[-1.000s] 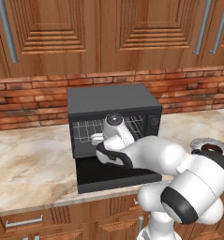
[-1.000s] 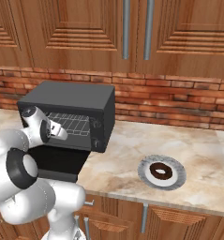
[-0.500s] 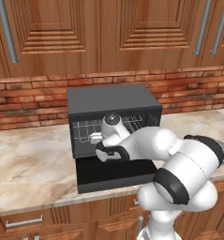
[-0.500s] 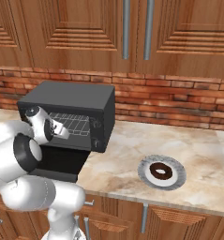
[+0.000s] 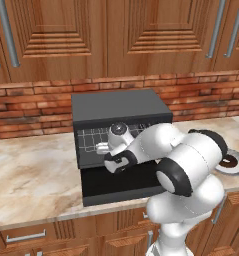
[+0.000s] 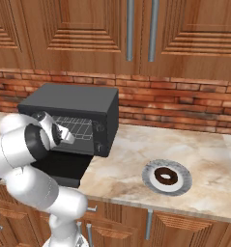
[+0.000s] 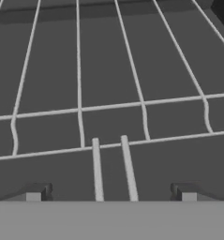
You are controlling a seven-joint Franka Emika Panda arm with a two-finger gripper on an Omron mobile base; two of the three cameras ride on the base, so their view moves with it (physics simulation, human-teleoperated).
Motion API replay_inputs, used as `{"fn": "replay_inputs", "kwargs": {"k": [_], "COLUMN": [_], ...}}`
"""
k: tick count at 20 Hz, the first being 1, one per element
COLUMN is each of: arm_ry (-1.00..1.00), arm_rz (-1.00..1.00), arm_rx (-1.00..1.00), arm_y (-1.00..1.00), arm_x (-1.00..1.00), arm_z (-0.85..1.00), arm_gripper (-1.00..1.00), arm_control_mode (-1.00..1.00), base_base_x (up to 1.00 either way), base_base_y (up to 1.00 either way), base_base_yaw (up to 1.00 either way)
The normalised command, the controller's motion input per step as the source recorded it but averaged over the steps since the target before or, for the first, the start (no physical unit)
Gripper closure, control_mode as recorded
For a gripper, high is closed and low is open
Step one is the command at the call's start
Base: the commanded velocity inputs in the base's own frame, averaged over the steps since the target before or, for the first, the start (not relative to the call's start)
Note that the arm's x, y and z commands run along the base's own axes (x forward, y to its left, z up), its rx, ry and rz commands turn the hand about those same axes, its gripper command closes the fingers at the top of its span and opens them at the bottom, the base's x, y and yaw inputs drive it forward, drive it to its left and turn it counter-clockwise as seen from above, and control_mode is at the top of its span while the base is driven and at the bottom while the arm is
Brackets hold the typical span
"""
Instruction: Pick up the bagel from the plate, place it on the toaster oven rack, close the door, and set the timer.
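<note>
The toaster oven (image 5: 118, 112) stands on the counter with its black door (image 5: 123, 186) folded down flat. My gripper (image 5: 103, 148) is at the oven mouth, open and holding nothing. In the hand view the toaster oven rack (image 7: 80, 112) lies close ahead, and my gripper (image 7: 111, 194) straddles its front loop (image 7: 112, 168), which stays clear of both fingertips (image 7: 33, 194). From the right base view my gripper (image 6: 68, 137) hangs just before the rack (image 6: 78, 126). The dark bagel (image 6: 166, 176) rests on the plate (image 6: 151, 179), well right of the oven. My arm hides part of the plate (image 5: 237, 169).
A brick backsplash (image 6: 184, 106) and wooden wall cabinets (image 5: 141, 35) stand behind the oven. Marble counter (image 5: 31, 175) stretches left of the oven and between oven and plate (image 6: 126, 159). The control knobs (image 6: 98, 137) sit on the oven's right front.
My elbow has swung up and in toward the oven, while the hand has stayed at the oven mouth. The gripper is still open. Bagel and plate have not moved.
</note>
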Motion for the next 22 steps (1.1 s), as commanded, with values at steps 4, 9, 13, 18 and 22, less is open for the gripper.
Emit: {"fn": "replay_inputs", "kwargs": {"k": [4, 9, 13, 18, 22], "arm_ry": [0.0, 0.0, 0.0, 0.0, 0.0], "arm_rz": [0.0, 0.0, 0.0, 0.0, 0.0], "arm_rx": [0.0, 0.0, 0.0, 0.0, 0.0], "arm_y": [0.0, 0.03, 0.06, 0.07, 0.07], "arm_x": [0.29, 0.29, 0.28, 0.27, 0.26], "arm_z": [-0.18, -0.17, -0.19, -0.21, -0.25], "arm_gripper": [-1.0, -1.0, -1.0, -1.0, -1.0], "arm_control_mode": [-1.0, -1.0, -1.0, -1.0, -1.0], "base_base_x": [0.0, 0.0, 0.0, 0.0, 0.0], "base_base_y": [0.0, 0.0, 0.0, 0.0, 0.0], "base_base_yaw": [0.0, 0.0, 0.0, 0.0, 0.0]}}
